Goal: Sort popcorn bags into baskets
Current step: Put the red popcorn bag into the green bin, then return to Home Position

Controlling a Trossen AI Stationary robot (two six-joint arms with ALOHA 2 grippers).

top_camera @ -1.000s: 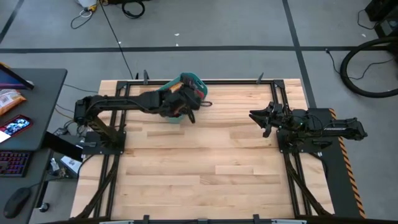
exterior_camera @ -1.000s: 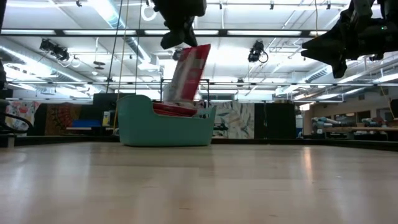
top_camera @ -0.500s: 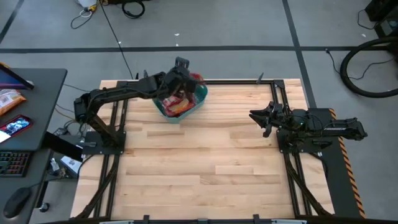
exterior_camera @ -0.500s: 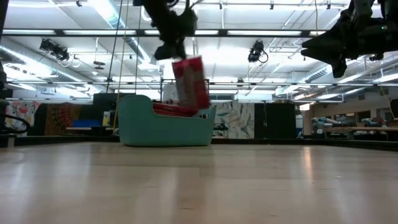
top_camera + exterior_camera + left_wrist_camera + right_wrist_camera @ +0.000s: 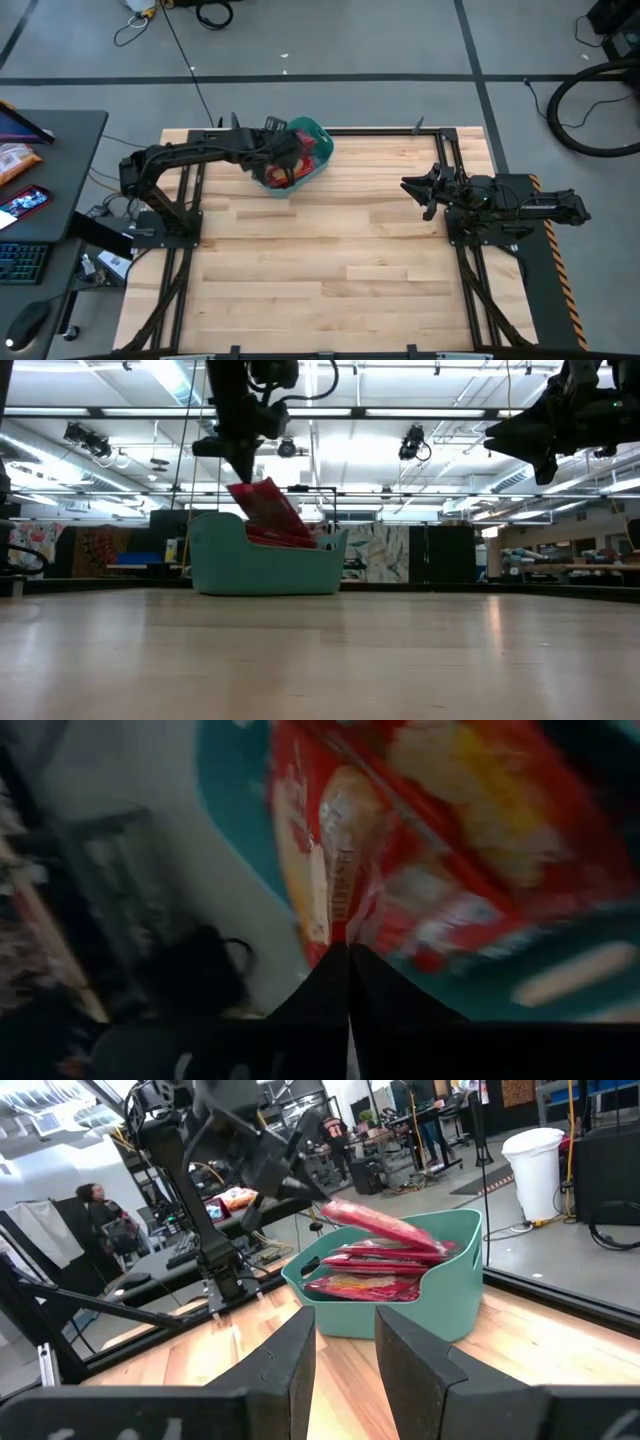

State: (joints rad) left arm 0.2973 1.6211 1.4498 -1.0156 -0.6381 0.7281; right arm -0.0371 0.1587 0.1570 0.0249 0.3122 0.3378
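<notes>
the wooden table (image 5: 330, 250) is bare except for the teal basket (image 5: 265, 565) sitting near its far edge, closer to the left arm's side. off the table's left end there's a dark desk (image 5: 60, 170) with a phone (image 5: 22, 203) and an orange snack packet (image 5: 15, 160) on it, well apart from everything. a black cable loop (image 5: 590, 105) lies on the floor past the right corner.

the basket already has a stack of red popcorn bags (image 5: 370, 1275) lying flat inside, filling it close to the rim. the left gripper (image 5: 240, 455) hangs just over the basket, pinched shut on the edge of one more popcorn bag (image 5: 265, 510), which tilts down with its lower end touching the stack. from above, that arm covers part of the basket, so only some of the red shows.

the right gripper (image 5: 418, 188) hovers over the right side of the table, well away from the basket, fingers (image 5: 415, 1355) spread a bit with nothing between them. a person (image 5: 105, 1220) is in the room behind.
</notes>
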